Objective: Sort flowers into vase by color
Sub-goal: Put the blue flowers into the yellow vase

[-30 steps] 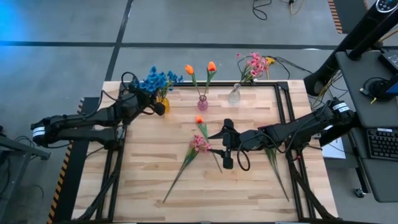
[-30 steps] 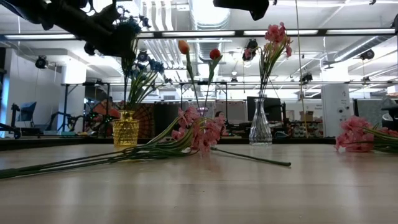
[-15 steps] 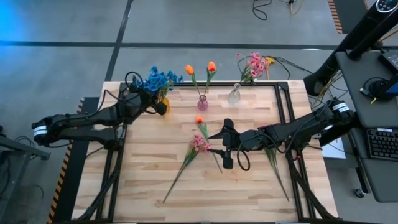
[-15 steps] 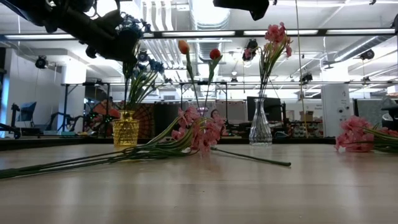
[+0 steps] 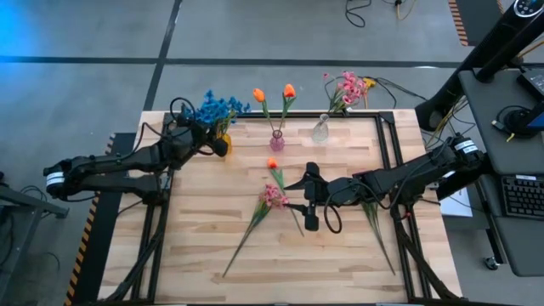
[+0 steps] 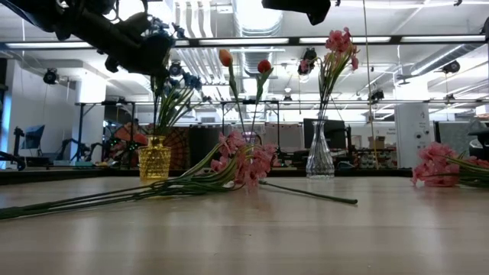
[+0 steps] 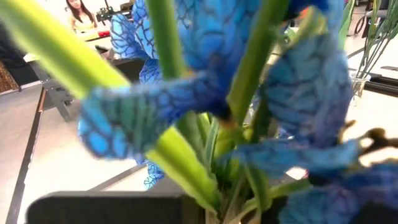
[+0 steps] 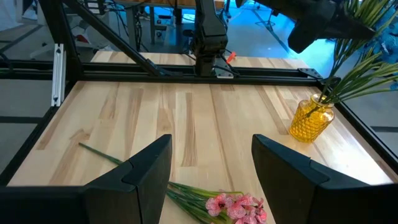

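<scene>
The left gripper (image 5: 217,146) sits at the blue clustered flowers (image 5: 214,109) standing in the yellow textured glass vase (image 6: 153,159) at the table's far left; whether its fingers grip cannot be told. At mid-table, the right gripper (image 5: 309,195) hangs with fingers spread wide just beside a pink blossom spray (image 5: 272,196) lying flat on the pale wooden table (image 5: 212,229).

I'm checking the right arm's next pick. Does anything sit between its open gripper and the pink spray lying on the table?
Nothing visible does. The right gripper hangs open beside the pink flower spray, and the right wrist view shows the spray just ahead of its fingers, with bare table beyond.
</scene>
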{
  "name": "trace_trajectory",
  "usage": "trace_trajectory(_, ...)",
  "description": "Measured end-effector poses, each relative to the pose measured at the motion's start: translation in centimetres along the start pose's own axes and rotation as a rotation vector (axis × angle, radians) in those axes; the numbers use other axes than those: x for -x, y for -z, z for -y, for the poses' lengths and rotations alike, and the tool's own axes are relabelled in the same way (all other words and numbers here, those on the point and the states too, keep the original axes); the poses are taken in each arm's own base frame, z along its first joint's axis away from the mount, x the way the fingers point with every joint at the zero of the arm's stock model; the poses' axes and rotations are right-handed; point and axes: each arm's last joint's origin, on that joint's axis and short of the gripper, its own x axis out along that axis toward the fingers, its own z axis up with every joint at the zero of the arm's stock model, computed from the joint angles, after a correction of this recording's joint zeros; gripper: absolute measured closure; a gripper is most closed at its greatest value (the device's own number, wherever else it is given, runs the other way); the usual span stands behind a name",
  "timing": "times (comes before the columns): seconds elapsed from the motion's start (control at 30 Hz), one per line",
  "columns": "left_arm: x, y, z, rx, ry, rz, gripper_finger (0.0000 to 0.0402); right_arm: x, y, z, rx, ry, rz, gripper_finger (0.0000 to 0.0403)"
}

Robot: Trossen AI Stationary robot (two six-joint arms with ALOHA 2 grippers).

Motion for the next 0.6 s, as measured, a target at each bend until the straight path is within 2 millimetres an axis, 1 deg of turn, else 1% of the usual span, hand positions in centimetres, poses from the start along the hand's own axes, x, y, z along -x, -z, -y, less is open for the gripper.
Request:
trace_trajectory(0.37, 0.0, 0.03, -0.01, -0.002, -0.001, -0.003, 0.0294, 0.0, 0.0, 0.01, 0.0, 0.0, 0.0, 0.0188)
trace_trajectory(0.6, 0.01, 0.23, -0.02, -0.015, 0.0, -0.02, 0.0244, 0.0, 0.0, 0.01, 0.0, -0.001, 0.0, 0.0188)
